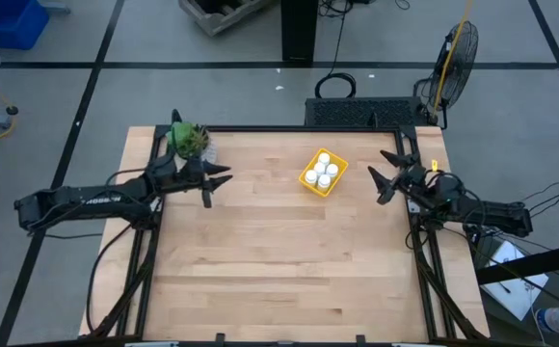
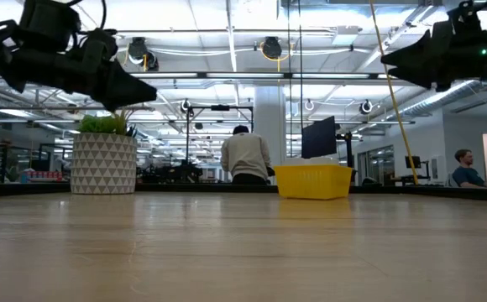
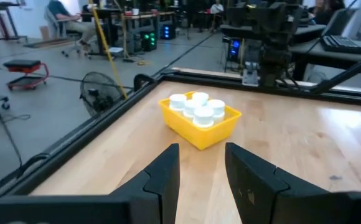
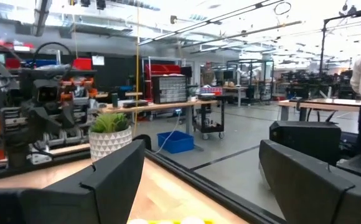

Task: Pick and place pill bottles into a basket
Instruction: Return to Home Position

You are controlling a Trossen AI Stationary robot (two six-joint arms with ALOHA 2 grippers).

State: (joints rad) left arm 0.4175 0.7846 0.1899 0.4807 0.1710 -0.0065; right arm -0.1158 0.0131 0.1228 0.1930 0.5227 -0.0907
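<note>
The yellow basket (image 1: 322, 173) stands on the table toward its far side, right of the middle, with several white pill bottles (image 1: 325, 171) upright inside it. It also shows in the left wrist view (image 3: 200, 122) and the low view (image 2: 314, 180). My left gripper (image 1: 220, 180) hovers partly closed and empty at the table's left, pointing toward the basket. My right gripper (image 1: 384, 173) hovers open and empty to the right of the basket, above the table.
A white patterned pot with a green plant (image 1: 192, 142) stands at the far left of the table, next to my left arm. A black frame edges the table. People sit in the room beyond the table (image 2: 244, 156).
</note>
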